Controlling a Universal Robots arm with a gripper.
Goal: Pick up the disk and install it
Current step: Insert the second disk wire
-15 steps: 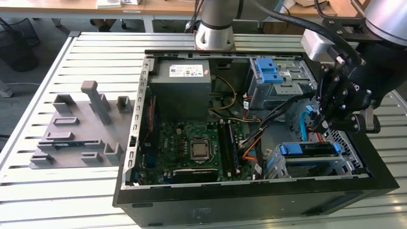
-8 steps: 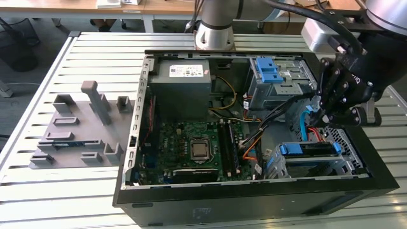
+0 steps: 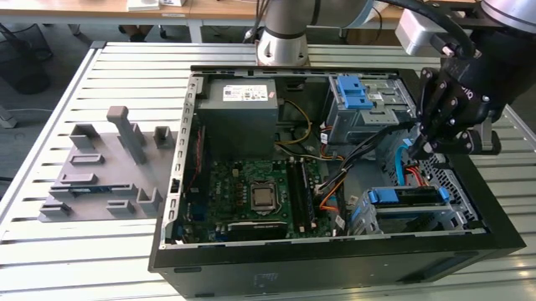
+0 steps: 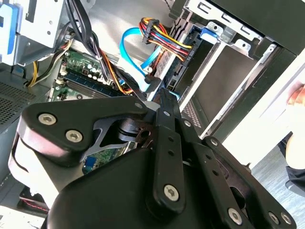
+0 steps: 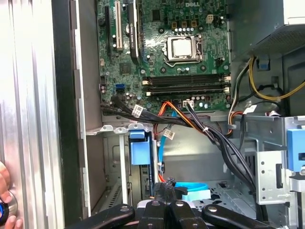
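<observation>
The disk [image 3: 408, 196] sits inside the metal drive cage at the near right corner of the open computer case [image 3: 180, 188], in the exterior view's right. Its blue carrier frame faces up. The carrier's blue end [image 5: 139, 149] shows in the first wrist view, standing in the cage slot. My black gripper [image 3: 425, 150] hangs over the case's right side, a little beyond the cage and apart from the disk. Its fingertips [image 5: 164, 187] are pressed together with nothing between them, close to a blue data cable [image 5: 193, 191]. In the second wrist view the gripper [image 4: 164, 95] points down towards the cables.
A grey power-supply box [image 3: 237, 100] fills the case's far corner, with the green motherboard [image 3: 251, 194] in front of it. A light-blue latch [image 3: 356, 94] tops the upper cage. Black and orange cables [image 3: 360, 150] cross the middle. A grey fixture rack [image 3: 100, 169] stands on the table. A person's hand [image 5: 4, 191] rests outside the case wall.
</observation>
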